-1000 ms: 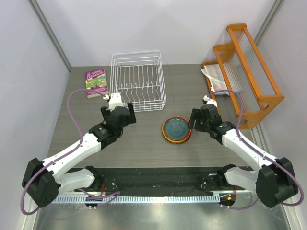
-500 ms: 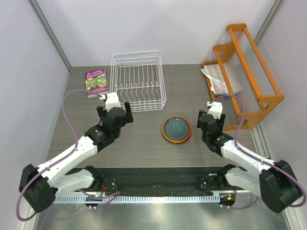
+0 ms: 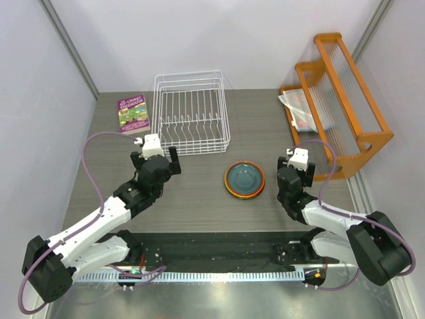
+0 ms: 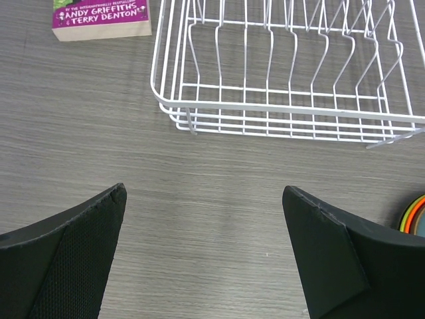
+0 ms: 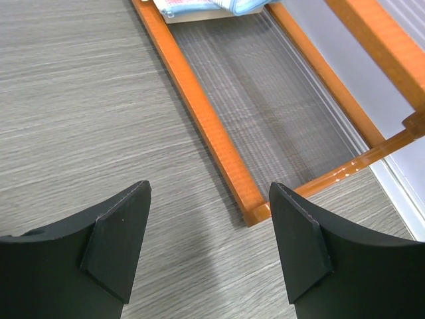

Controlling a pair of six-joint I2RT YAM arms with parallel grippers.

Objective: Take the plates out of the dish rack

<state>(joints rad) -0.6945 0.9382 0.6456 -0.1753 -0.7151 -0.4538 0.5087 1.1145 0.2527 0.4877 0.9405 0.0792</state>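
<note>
The white wire dish rack (image 3: pixel 191 113) stands at the back centre with no plates in it; its near corner shows in the left wrist view (image 4: pixel 279 73). The plates lie in one stack (image 3: pixel 244 179) on the table, the dark teal-grey one on top, orange and red rims below; a sliver of the stack shows at the right edge of the left wrist view (image 4: pixel 415 216). My left gripper (image 3: pixel 154 154) is open and empty, near the rack's front left corner. My right gripper (image 3: pixel 297 161) is open and empty, right of the stack.
A purple book (image 3: pixel 133 113) lies left of the rack, also in the left wrist view (image 4: pixel 101 16). An orange wooden rack with clear slats (image 3: pixel 339 100) stands at the right; its base rail (image 5: pixel 199 106) is just ahead of my right gripper.
The right gripper has moved from beside the plate stack to the right. The left gripper has moved slightly left.
</note>
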